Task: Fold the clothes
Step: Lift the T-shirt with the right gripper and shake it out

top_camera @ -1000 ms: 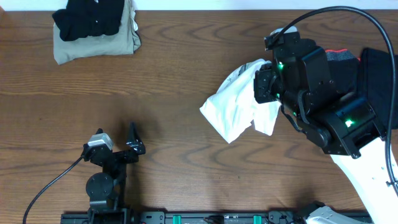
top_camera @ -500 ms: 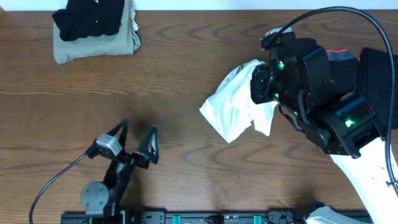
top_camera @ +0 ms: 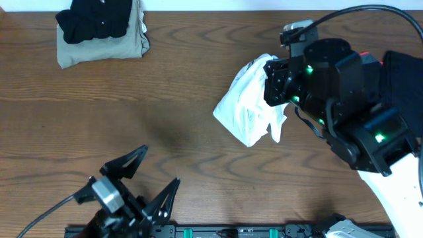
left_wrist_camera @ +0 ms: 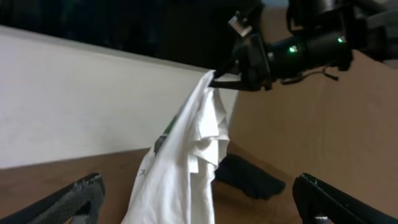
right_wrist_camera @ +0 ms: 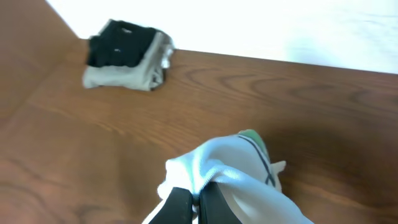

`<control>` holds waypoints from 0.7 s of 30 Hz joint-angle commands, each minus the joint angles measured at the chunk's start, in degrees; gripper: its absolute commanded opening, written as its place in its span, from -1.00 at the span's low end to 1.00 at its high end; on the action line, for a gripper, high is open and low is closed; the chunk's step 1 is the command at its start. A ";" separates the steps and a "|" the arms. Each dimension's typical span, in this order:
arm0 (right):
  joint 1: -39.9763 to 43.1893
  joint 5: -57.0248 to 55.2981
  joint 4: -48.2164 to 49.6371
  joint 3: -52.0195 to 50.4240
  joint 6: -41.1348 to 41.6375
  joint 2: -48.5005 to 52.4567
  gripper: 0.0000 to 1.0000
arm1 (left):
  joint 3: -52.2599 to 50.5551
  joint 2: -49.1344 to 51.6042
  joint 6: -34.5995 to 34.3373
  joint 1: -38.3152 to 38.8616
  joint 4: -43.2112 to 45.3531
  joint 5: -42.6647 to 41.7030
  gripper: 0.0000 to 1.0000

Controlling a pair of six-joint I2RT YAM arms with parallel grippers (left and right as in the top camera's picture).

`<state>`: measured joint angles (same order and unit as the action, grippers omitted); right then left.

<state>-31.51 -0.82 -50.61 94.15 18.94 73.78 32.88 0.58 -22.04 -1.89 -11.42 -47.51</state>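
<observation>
A white shirt point(top_camera: 250, 109) hangs bunched above the right half of the table, pinched at its top fold by my right gripper point(right_wrist_camera: 194, 200), which is shut on it. In the left wrist view the same shirt point(left_wrist_camera: 186, 155) dangles from the right gripper point(left_wrist_camera: 217, 78) straight ahead. My left gripper point(top_camera: 149, 178) is at the table's front edge, wide open and empty, some way from the shirt. More clothes lie folded at the far left: a black garment point(top_camera: 96, 20) on top of a khaki one point(top_camera: 99, 49).
Dark garments point(top_camera: 400, 73) lie at the right edge, partly under the right arm; one black piece point(left_wrist_camera: 249, 177) shows behind the hanging shirt. Bare wood spans the middle of the table point(top_camera: 165, 99). A white wall runs along the far edge.
My left gripper has swung right and toward the front edge, its fingers now pointing at the shirt. The right gripper has shifted slightly with the shirt, which hangs more gathered.
</observation>
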 commanded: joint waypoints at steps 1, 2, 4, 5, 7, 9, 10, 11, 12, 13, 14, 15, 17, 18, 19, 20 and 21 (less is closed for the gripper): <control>-0.83 6.82 0.04 5.20 0.94 -2.21 -0.98 | 0.76 -0.33 1.42 -0.24 -0.63 -2.27 0.96; -0.83 8.76 -0.20 6.36 0.85 -2.34 -0.97 | 0.74 -0.31 1.40 -0.24 -1.18 -2.27 0.96; -0.83 12.52 -0.66 8.44 0.72 -2.73 -0.98 | 0.72 -0.31 1.42 -0.24 -2.47 -2.25 0.96; -0.83 14.27 -1.03 9.31 0.70 -3.13 -0.97 | 0.72 -0.31 1.42 -0.24 -2.93 -2.25 0.96; -0.81 16.28 -1.57 10.10 0.72 -3.78 -0.97 | 0.72 -0.31 1.40 -0.24 -3.17 -2.25 0.96; -0.81 16.72 -1.99 10.12 0.76 -4.50 -0.97 | 0.72 -0.31 1.40 -0.24 -3.15 -2.25 0.96; -0.79 16.46 -2.43 10.12 0.74 -4.74 -0.97 | 0.72 -0.31 1.40 -0.24 -3.17 -2.25 0.96; -0.74 15.56 -2.99 10.12 0.74 -4.92 -0.97 | 0.72 -0.31 1.42 -0.24 -3.15 -2.25 0.96; -0.74 13.55 -3.76 10.12 0.74 -4.90 -0.97 | 0.72 -0.31 1.42 -0.24 -3.15 -2.23 0.96; -0.74 11.30 -4.39 10.12 0.74 -4.87 -0.98 | 0.72 -0.31 1.42 -0.24 -3.15 -2.21 0.96; -0.68 8.15 -5.14 10.10 0.74 -4.74 -0.98 | 0.72 -0.31 1.42 -0.24 -3.10 -2.19 0.96; -0.48 4.85 -5.86 10.10 0.76 -4.46 -0.97 | 0.72 -0.31 1.44 -0.24 -3.10 -2.14 0.96; 0.24 0.81 -6.69 10.10 0.74 -3.74 -0.98 | 0.72 -0.31 1.44 -0.24 -3.13 -1.16 0.96; 0.87 -0.46 -6.91 10.10 0.74 -3.19 -0.98 | 0.70 -0.31 1.44 -0.24 -3.21 -0.92 0.96; 1.55 -1.40 -7.06 10.08 0.74 -2.45 -0.98 | 0.61 -0.31 1.44 -0.24 -3.48 -0.92 0.96; 2.32 -2.03 -7.08 10.08 0.76 -1.55 -0.97 | 0.52 -0.31 1.44 -0.24 -3.63 -0.92 0.96; 3.19 -2.43 -7.06 10.08 0.81 -0.46 -0.98 | 0.37 -0.31 1.44 -0.24 -4.00 -0.92 0.96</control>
<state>-30.33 2.74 -57.95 103.39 19.07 71.07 33.12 0.58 -21.15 -1.89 -15.18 -48.88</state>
